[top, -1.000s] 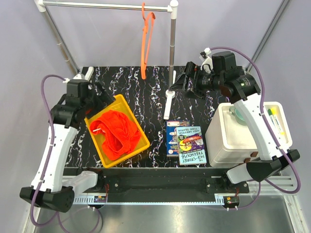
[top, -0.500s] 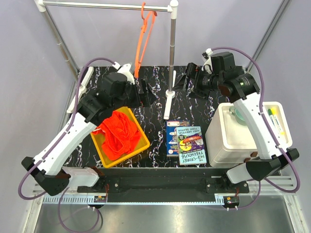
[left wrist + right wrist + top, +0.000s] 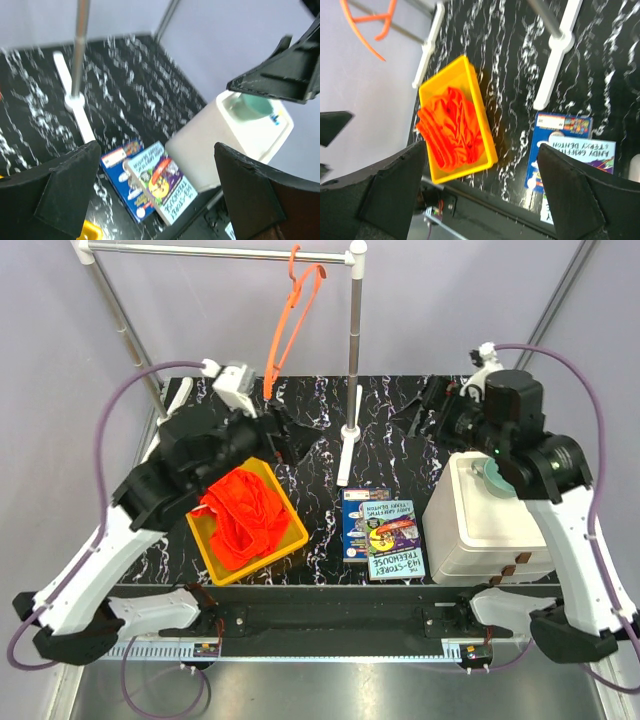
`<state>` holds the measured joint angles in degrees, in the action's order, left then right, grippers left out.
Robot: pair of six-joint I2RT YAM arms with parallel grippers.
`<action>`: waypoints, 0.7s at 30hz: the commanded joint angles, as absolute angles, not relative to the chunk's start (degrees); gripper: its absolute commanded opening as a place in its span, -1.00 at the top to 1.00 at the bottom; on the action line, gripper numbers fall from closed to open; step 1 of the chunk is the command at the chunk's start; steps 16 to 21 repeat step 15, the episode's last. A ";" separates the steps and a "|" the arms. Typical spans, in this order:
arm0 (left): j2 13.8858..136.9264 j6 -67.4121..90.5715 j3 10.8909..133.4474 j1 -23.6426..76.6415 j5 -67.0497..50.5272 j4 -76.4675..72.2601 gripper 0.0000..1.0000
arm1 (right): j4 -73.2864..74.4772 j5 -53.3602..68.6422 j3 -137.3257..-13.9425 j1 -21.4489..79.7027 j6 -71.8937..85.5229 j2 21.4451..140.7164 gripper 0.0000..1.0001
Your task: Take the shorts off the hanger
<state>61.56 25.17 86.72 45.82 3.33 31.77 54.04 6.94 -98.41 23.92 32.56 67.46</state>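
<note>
Though the left wrist misses them, shorts (image 3: 451,131) in tray (image 3: 482,120), left gripper (image 3: 156,147), right gripper (image 3: 481,147) spread

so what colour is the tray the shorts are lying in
Bright yellow: the tray under the shorts shows best in the right wrist view.

Wrinkled cloth shorts (image 3: 245,510), glossy plastic tray (image 3: 296,531), thin plastic hanger (image 3: 290,320)

Pale lilac walls (image 3: 480,310); black white-veined table (image 3: 320,510); grey metal rail (image 3: 200,252) behind.
</note>
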 commanded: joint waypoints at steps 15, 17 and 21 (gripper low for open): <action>51.33 17.67 95.97 45.97 16.79 29.71 -0.98 | 54.41 -5.28 -102.04 23.64 29.53 57.83 -0.99; 51.33 17.67 95.97 45.97 16.79 29.71 -0.98 | 54.41 -5.28 -102.04 23.64 29.53 57.83 -0.99; 51.33 17.67 95.97 45.97 16.79 29.71 -0.98 | 54.41 -5.28 -102.04 23.64 29.53 57.83 -0.99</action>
